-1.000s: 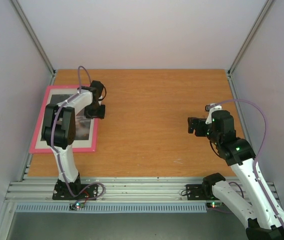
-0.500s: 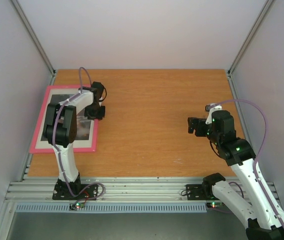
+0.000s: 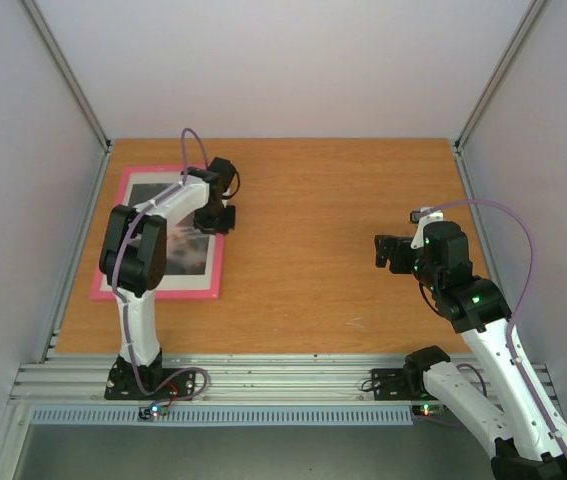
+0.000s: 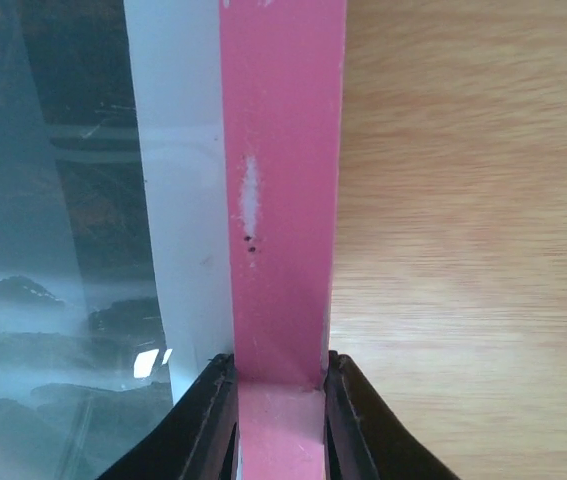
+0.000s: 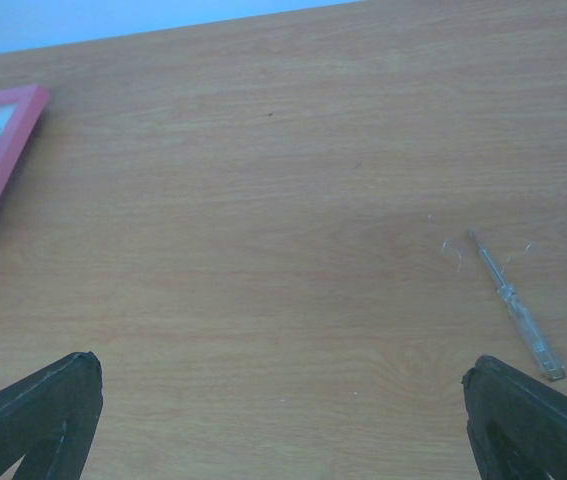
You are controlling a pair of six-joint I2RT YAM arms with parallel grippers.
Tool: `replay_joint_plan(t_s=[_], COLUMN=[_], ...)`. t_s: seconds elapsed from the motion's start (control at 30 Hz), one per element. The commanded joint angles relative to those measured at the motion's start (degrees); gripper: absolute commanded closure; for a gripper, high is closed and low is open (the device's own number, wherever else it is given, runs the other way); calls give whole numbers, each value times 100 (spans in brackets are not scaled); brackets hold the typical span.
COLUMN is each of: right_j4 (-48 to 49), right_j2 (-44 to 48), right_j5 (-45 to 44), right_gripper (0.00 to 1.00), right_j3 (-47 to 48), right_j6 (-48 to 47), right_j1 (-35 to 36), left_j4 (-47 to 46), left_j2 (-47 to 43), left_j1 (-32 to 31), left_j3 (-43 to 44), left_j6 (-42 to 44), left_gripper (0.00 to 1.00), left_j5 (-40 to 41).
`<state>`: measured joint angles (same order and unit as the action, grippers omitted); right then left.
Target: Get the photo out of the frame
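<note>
While the left gripper (image 4: 278, 398) clamps a rail of the pink frame (image 4: 283, 200) at the overhead view's centre-left and the right gripper (image 5: 283, 412) hangs wide open, the photo (image 4: 63, 250) sits inside it, not yet extracted.

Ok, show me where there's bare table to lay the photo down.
Free: the wide table between the frame and the right gripper, back to its far edge. A small clear tool lies near the front edge there. Crowded: the left side, under the frame and left gripper.
</note>
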<state>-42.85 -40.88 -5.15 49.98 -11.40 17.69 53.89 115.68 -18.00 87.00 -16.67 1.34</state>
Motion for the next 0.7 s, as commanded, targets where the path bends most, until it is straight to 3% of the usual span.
replay_joint_plan(t_s=[0.0,0.33,0.67], right_j4=[121,130,10], right_j2=[60,63,-18], right_j5=[96,297,419], right_gripper=[2,2,1], right_j3=[-41,-67,-85], right_j6=[24,65,179], right_j1=[41,41,41], left_j4=[-69,-698,-801], left_j2=[169,803,1669], left_j1=[-417,-1261,-1972], left_j3=[594,1341,2388], left_j6=[-605,-2025,-2681], left_gripper=[85,87,87], left_j5=[-444,-1220,-1382])
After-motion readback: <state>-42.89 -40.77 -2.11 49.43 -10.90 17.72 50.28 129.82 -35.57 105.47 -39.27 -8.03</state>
